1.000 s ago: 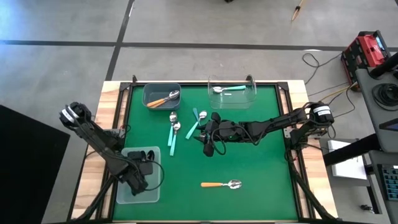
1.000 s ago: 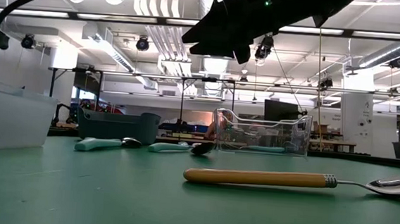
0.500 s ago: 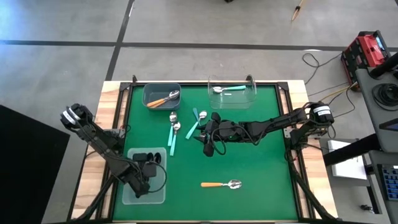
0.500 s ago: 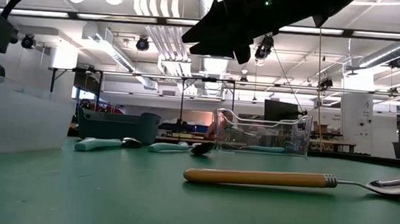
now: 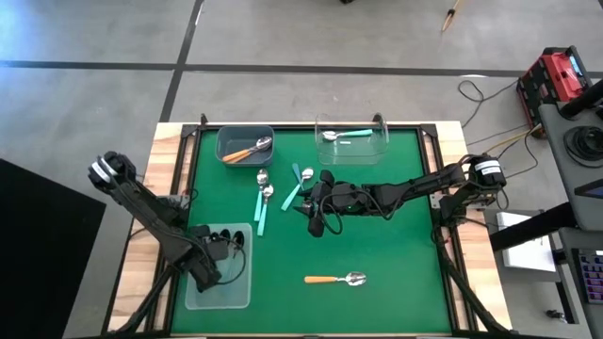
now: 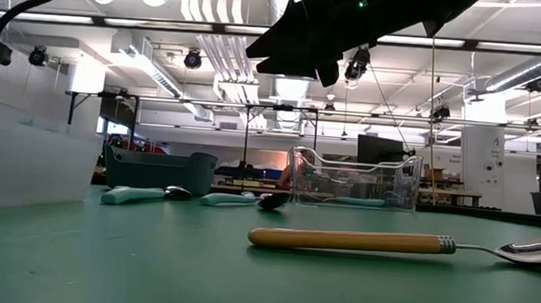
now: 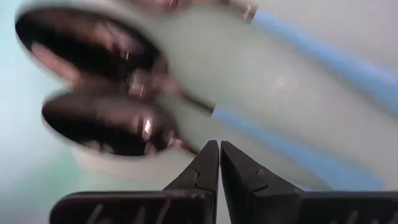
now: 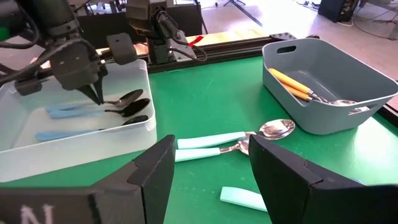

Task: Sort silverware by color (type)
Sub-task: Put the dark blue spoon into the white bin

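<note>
My left gripper (image 5: pixel 217 249) points down into the translucent bin (image 5: pixel 240 292) at the table's near left, fingers shut (image 7: pixel 219 152). Just below it lie dark-bowled spoons (image 8: pixel 132 109) with light-blue handles (image 7: pixel 311 53). My right gripper (image 8: pixel 211 168) hangs open above mid-table (image 5: pixel 313 205), holding nothing. Beneath and ahead of it, teal-handled spoons (image 8: pixel 208 143) lie flat on the green mat. An orange-handled spoon (image 5: pixel 334 279) lies near the front edge. Orange-handled spoons (image 8: pixel 298 84) rest in the grey bin (image 5: pixel 247 134). A teal-handled spoon (image 5: pixel 344 135) lies in the clear bin (image 5: pixel 382 141). My left gripper's shut fingertips (image 8: pixel 97 96) stand right over the dark spoons inside the translucent bin, coming from above. Whether they touch a spoon or the bin's floor, I cannot tell.
The grey bin and the clear bin stand along the far edge. A dark frame (image 5: pixel 438 188) borders the green mat. Open mat lies between the translucent bin and the orange-handled spoon (image 6: pixel 350 240).
The translucent bin has slid a little toward the table's right edge, my left gripper inside it going along. The gripper has since eased back slightly toward the left, staying shut.
</note>
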